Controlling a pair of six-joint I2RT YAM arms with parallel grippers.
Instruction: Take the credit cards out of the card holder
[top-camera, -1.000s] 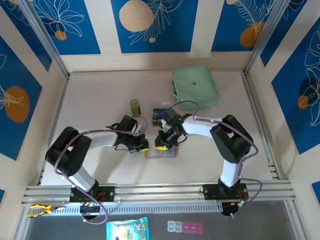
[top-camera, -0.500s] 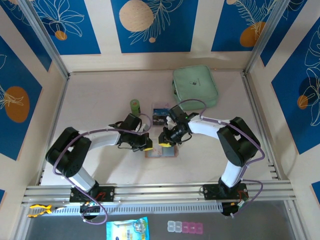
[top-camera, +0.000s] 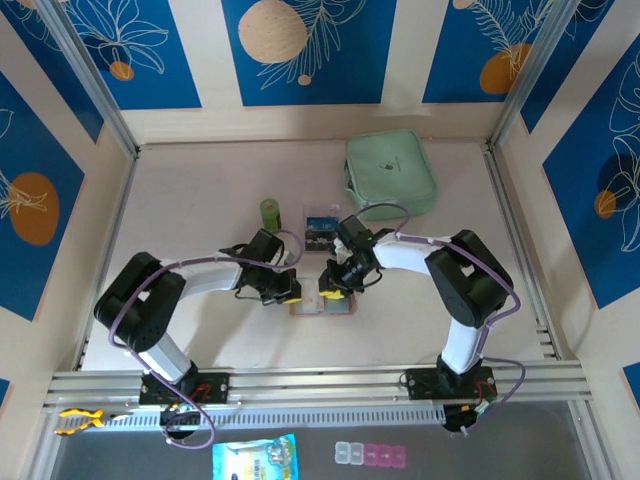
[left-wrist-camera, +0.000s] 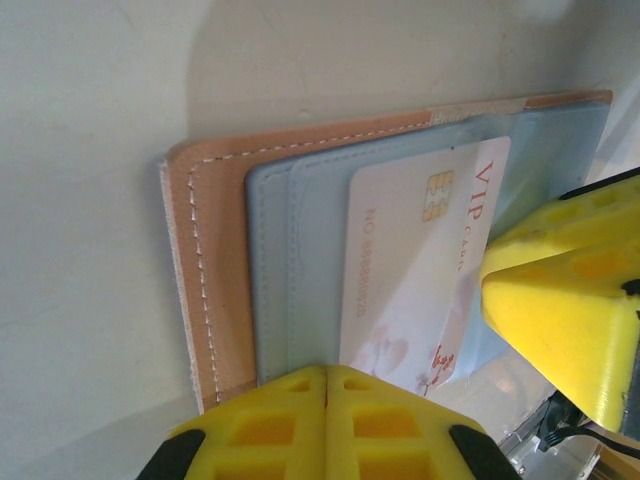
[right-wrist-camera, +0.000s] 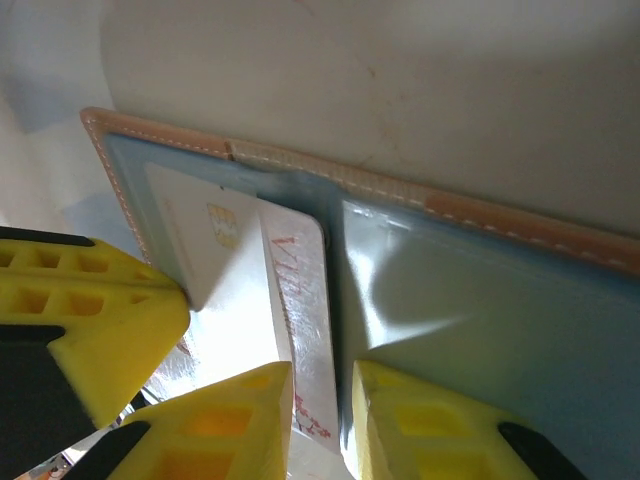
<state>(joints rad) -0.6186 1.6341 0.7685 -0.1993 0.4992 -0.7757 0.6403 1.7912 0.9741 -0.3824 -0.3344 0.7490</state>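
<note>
Tan leather bifold card holder (top-camera: 336, 306) (left-wrist-camera: 215, 300) (right-wrist-camera: 500, 225) lies open and flat on the pale surface (top-camera: 200, 180), near the middle toward the near edge, between both arms. White VIP chip card (left-wrist-camera: 410, 270) (right-wrist-camera: 300, 290) sits in its blue-grey clear pocket, one end poking out. Left end effector (top-camera: 289, 296) (left-wrist-camera: 325, 385): yellow fingers together, tips at the holder's left flap. Right end effector (top-camera: 327, 293) (right-wrist-camera: 320, 385): fingers narrowly apart with the card's free end between them, not yet pinched. Mint-green zip pouch (top-camera: 390, 172) lies toward the far right corner, well apart.

Table (top-camera: 200, 190) bears card holder (top-camera: 336, 307), mint pouch (top-camera: 390, 175), green cylinder (top-camera: 269, 212).
</note>
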